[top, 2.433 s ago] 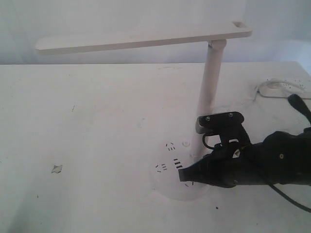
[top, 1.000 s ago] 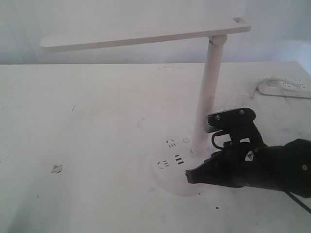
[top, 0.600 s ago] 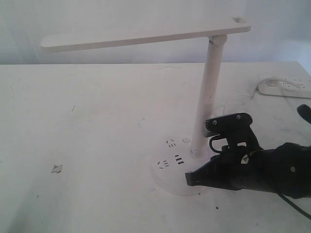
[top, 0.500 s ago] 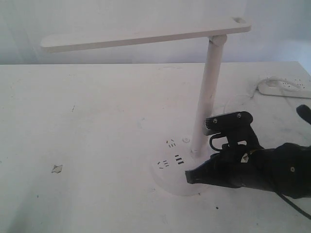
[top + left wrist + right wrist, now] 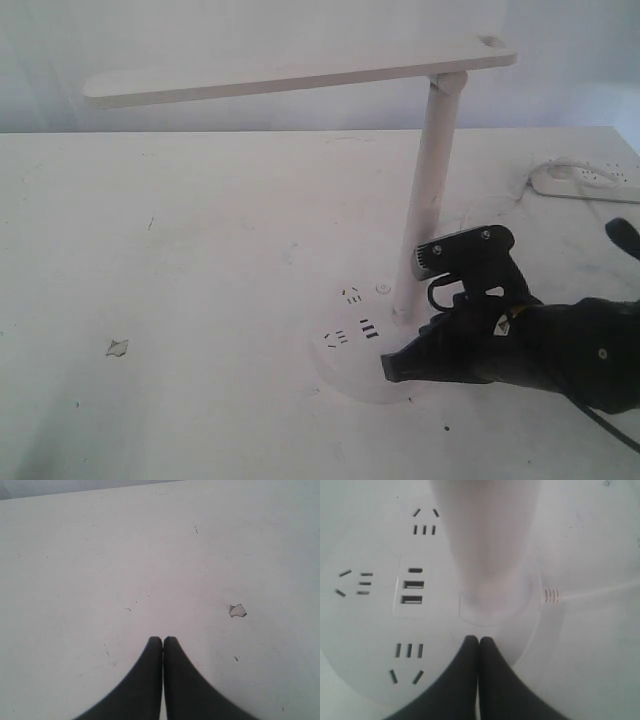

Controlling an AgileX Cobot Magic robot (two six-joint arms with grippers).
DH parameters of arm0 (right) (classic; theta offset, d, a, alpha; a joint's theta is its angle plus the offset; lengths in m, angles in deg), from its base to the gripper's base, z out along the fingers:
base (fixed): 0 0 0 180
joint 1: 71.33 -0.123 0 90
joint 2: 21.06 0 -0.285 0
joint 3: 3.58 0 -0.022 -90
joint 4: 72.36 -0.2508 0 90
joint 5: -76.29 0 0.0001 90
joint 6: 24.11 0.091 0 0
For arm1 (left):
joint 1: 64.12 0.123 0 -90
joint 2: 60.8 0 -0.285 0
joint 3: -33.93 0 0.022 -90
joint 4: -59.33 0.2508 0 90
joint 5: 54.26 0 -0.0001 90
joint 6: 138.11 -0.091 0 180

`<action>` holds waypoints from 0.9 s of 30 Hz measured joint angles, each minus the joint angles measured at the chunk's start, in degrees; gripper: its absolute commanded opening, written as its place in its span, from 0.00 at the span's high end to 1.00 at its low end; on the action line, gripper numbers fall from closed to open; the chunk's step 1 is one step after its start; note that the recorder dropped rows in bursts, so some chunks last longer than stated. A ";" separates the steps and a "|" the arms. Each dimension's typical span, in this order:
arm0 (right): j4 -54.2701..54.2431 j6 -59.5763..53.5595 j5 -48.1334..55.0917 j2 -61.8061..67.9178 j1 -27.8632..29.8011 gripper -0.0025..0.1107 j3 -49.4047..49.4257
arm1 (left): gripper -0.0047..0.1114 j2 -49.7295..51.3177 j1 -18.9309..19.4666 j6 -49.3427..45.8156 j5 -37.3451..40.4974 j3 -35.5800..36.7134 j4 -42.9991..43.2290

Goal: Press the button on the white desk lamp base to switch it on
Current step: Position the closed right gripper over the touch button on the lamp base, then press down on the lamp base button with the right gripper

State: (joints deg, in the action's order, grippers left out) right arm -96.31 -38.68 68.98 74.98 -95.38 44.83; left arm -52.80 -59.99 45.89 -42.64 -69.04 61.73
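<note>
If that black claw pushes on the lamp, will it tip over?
Probably not from a downward press: the base is wide and flat, and the right gripper sits beside the stem. A sideways shove might tip it, since the long head overhangs far.

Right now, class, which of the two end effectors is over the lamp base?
The right end effector, shut, beside the stem; the left end effector is over table only.
</note>
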 measured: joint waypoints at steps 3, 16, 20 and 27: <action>0.96 0.00 -0.63 0.00 -0.86 0.98 0.00 | 0.96 0.00 0.00 0.00 0.00 0.00 0.00; 2.13 0.00 -5.67 4.98 -1.75 0.98 -0.19 | 0.96 0.00 0.00 0.00 0.00 0.00 0.00; 2.13 0.46 -5.93 4.97 -1.75 0.98 -0.19 | 0.96 0.00 0.00 0.00 0.00 0.00 0.00; 2.03 3.23 -5.39 3.70 -1.75 0.98 -0.19 | 0.96 0.00 0.00 0.00 0.00 0.00 0.00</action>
State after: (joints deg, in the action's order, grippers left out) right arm -94.29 -35.45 63.60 78.67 -97.13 44.64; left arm -52.80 -59.99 45.89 -42.64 -69.04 61.73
